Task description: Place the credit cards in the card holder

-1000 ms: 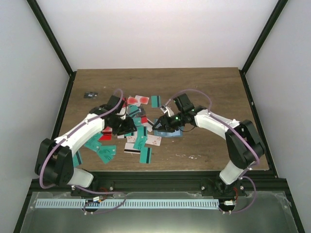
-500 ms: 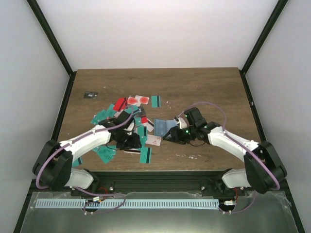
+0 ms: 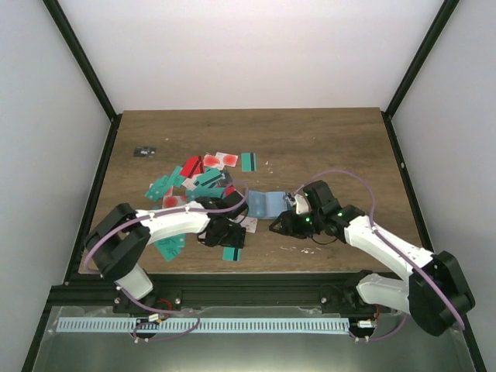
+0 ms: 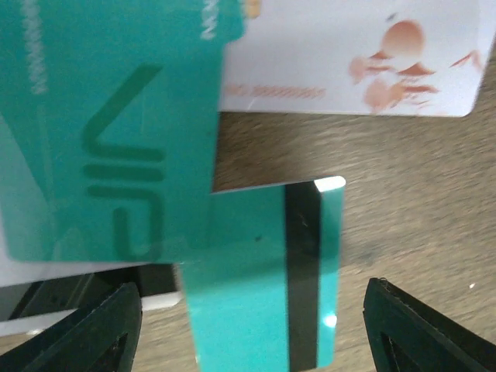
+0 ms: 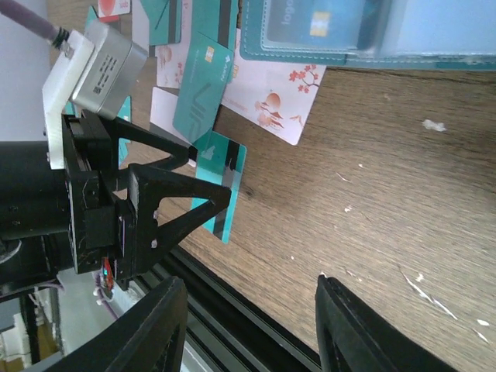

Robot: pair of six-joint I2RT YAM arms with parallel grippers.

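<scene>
Lots of small thin cards [image 3: 203, 177] lie on the brown wooden table [image 3: 349, 147]. They are teal, red, and white with red blots, and they sit in a messy heap on the left side. The flat blue card holder [image 3: 263, 204] lies open on the wood just to the right of the heap. It looks like one card is in its pocket. The holder is between the two arms, near the right gripper but not touching it.

The left gripper [image 4: 253, 306] is low over the near edge of the heap. Its two black fingers [image 4: 85, 333] stand wide apart and hold nothing. A teal card with a black stripe [image 4: 263, 287] lies flat on the table between them. A teal card with a big V mark [image 4: 108, 132] overlaps one corner of it. A white card with red-pink blots [image 4: 364, 62] lies just past that.

The right gripper [image 5: 252, 310] hangs over bare wood beside the holder. Its jaws are partly apart, with nothing in them.
</scene>
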